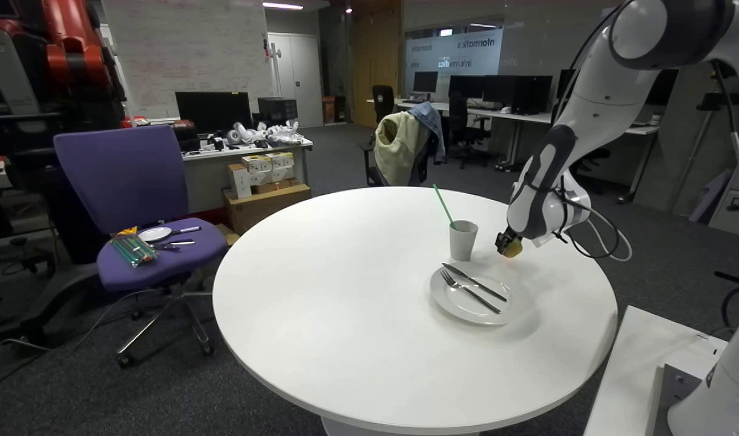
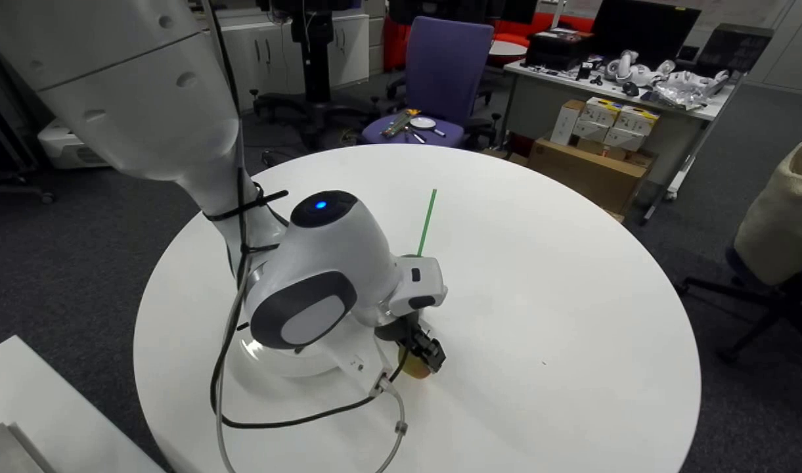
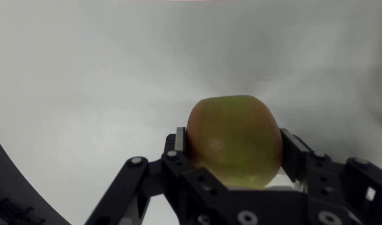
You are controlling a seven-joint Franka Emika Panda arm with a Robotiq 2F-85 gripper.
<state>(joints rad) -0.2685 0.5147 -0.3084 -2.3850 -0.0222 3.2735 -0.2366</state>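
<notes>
A round yellow-green fruit with reddish sides, apple-like, sits between the finger pads of my gripper point(image 3: 234, 139). Both pads press against it in the wrist view, so the jaws are shut on the fruit point(image 3: 233, 122). In an exterior view the fruit point(image 1: 514, 249) is low over the white round table point(image 1: 345, 290); whether it touches the surface I cannot tell. Left of it there stands a white cup point(image 1: 463, 242) with a green straw point(image 1: 443, 206). Nearer the camera lies a white plate point(image 1: 445, 304) bearing a knife point(image 1: 475, 282) and a fork point(image 1: 469, 292).
A purple chair point(image 1: 163, 248) beside the table carries a bag and some utensils. The arm hides most of the cup and plate in an exterior view, where the straw point(image 2: 427, 222) shows. Another chair point(image 1: 402, 148) with clothes stands behind the table.
</notes>
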